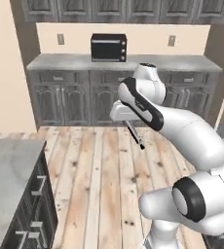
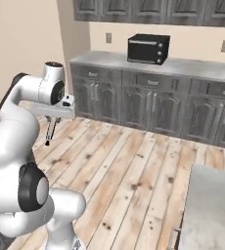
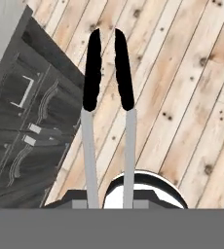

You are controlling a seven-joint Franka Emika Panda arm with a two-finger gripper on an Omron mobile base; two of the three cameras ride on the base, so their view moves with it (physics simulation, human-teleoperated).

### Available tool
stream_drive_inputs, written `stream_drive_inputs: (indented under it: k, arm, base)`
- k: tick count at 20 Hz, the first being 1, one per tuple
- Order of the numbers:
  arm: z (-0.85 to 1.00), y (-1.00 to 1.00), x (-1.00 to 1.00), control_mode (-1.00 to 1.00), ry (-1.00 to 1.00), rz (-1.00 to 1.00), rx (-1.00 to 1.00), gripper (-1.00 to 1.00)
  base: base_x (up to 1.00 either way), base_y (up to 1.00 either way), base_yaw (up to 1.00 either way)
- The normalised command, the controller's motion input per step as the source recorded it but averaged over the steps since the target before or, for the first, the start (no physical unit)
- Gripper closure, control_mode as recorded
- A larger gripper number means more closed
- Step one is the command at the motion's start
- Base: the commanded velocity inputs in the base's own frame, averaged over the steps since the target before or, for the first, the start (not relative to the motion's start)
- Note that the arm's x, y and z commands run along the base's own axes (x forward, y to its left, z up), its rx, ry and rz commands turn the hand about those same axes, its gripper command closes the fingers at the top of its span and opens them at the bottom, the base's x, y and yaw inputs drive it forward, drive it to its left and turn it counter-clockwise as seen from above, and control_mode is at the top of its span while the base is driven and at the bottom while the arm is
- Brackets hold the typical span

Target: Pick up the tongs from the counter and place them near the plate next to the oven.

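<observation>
The pincer hung empty over the floor. Tongs — light, stiff, probably slippery, best held near the joined end.

The gripper was empty, clear of the wooden floor. Its two slim grey fingers ended in black tips set slightly apart. In the left base view the fingers [image 1: 135, 134] hung slanting downward below the hand.
</observation>
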Motion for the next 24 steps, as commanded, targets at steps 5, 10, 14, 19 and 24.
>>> stream_drive_inputs:
  k: [5,10,14,19,24]
  arm:
    - [0.0,0.0,0.0,1.0,0.0,0.0,0.0,1.0]
    - [0.0,0.0,0.0,1.0,0.0,0.0,0.0,1.0]
    - [0.0,0.0,0.0,1.0,0.0,0.0,0.0,1.0]
    - [0.0,0.0,0.0,1.0,0.0,0.0,0.0,1.0]
    - [0.0,0.0,0.0,1.0,0.0,0.0,0.0,1.0]
  base:
    - [0.0,-0.07,-0.8]
    - [0.0,-0.05,-0.76]
    - [0.0,0.0,-0.74]
    - [0.0,0.0,-0.73]
    - [-0.07,0.0,-0.74]
